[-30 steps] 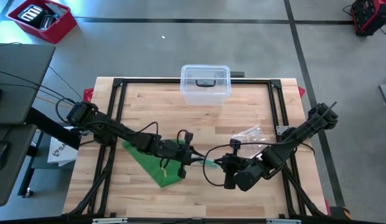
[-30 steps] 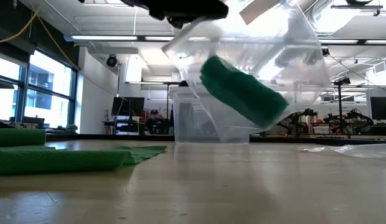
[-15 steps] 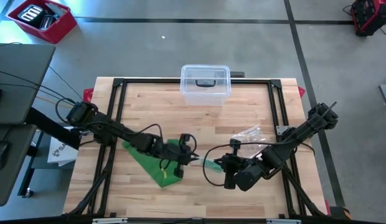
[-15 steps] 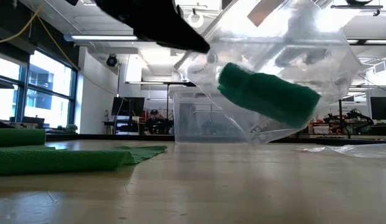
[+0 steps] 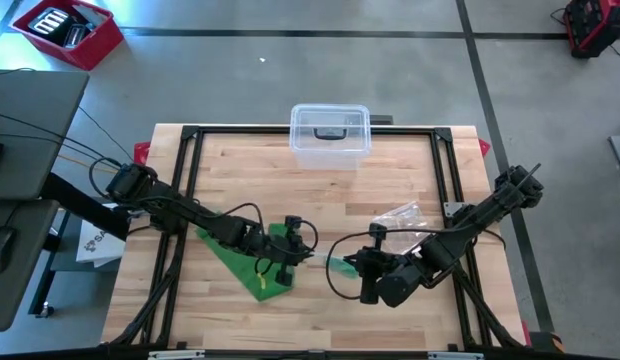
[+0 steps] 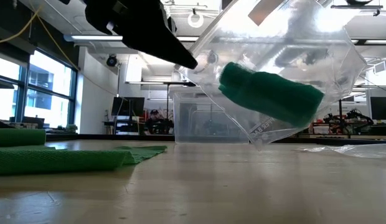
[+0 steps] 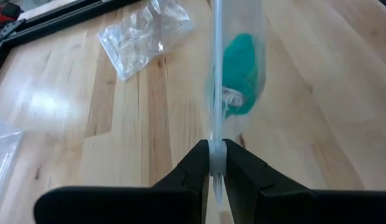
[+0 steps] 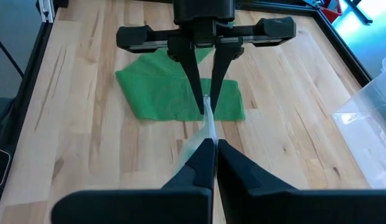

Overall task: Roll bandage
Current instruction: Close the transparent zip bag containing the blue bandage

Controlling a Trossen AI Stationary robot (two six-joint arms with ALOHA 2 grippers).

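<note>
low view: clear bag (image 6: 286, 68) top cut off | green cloth (image 6: 62, 155) left end cut off

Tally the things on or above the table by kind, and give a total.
Green bandage pieces: 2, the bandage roll inside the held bag and the flat green bandage.
Clear plastic bags: 2, the held bag and the empty bag.
Clear plastic bin: 1.
Total: 5.
</note>
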